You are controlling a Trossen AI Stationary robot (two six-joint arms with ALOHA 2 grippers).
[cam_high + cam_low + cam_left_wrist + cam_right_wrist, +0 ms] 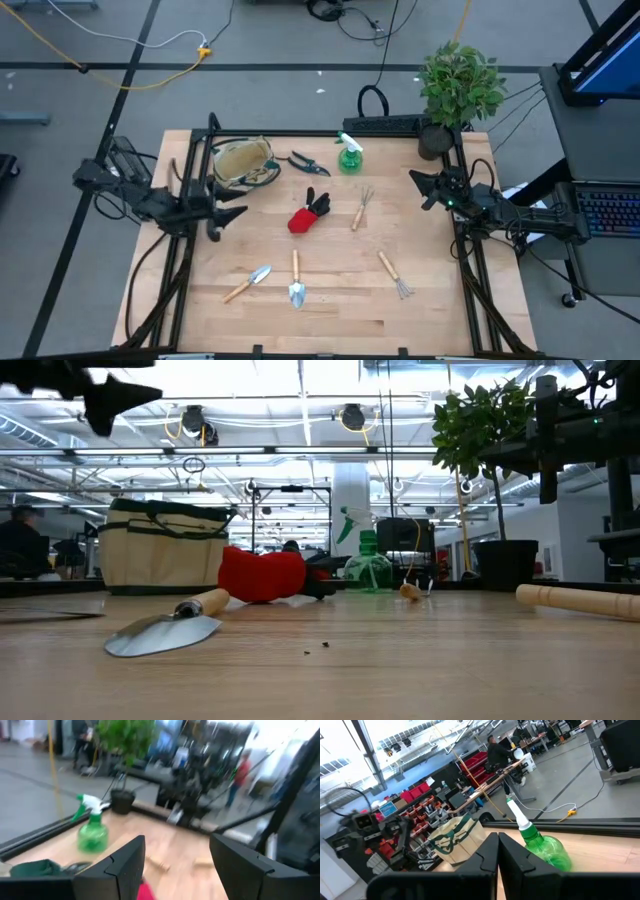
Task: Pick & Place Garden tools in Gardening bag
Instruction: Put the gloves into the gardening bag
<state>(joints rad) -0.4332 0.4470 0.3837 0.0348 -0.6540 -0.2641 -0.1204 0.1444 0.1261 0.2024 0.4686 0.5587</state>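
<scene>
Tan fabric trimmed in dark green, the gardening bag (243,161) sits at the far left of the wooden table (330,315), its mouth open and no tool inside that can be made out. The garden tools lie scattered over the boards: dark pruning shears (309,162) just beside the bag, a green spray bottle (350,153) near the far edge, a red-and-black glove (308,213) at mid-table, a fork rake (361,208) to its right, a second rake (393,274) nearer the front, and two silver trowels (297,279) (248,283) side by side at the front. The left gripper (232,213) hovers above the table's left side, close to the bag, fingers spread and empty. The right gripper (421,187) hangs over the right edge, fingers pressed together on nothing. A leafy potted plant (459,88) stands at the far right corner.
</scene>
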